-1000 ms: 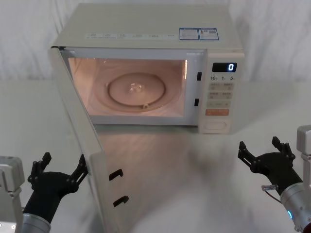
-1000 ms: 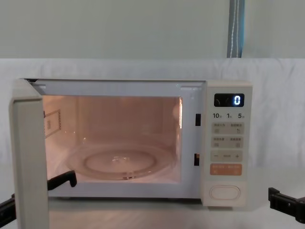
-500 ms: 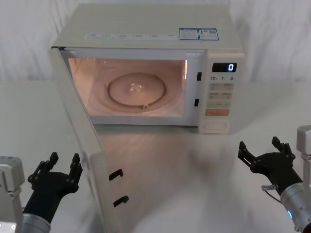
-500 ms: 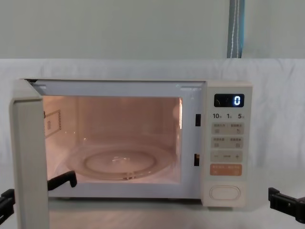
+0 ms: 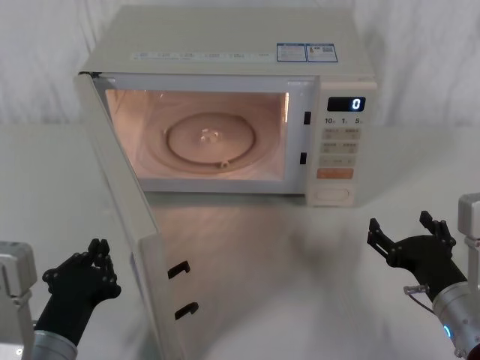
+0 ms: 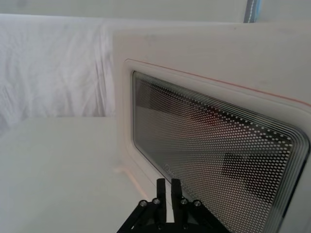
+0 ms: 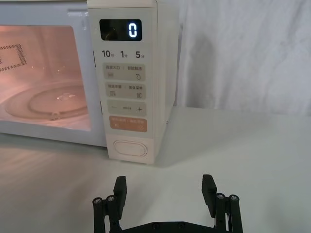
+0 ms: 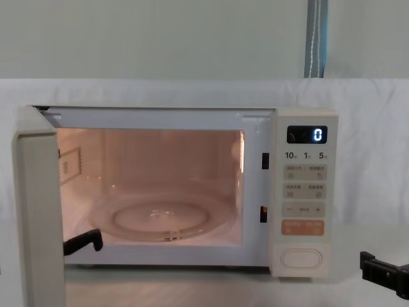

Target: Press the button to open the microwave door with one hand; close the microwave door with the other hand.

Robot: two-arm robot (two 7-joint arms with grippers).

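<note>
The microwave door (image 5: pixel 124 225) stands wide open, swung out toward the front edge of the tabletop (image 5: pixel 300 285), and the inside glows with light. The left gripper (image 5: pixel 96 262) sits near the front left corner, just beside the outer face of the door, with its fingers (image 6: pixel 160 187) pressed close together and holding nothing. The button (image 5: pixel 332 195) is at the bottom of the control panel (image 5: pixel 342 150). The right gripper (image 5: pixel 409 234) rests near the front right corner, well apart from the button, fingers spread wide.
</note>
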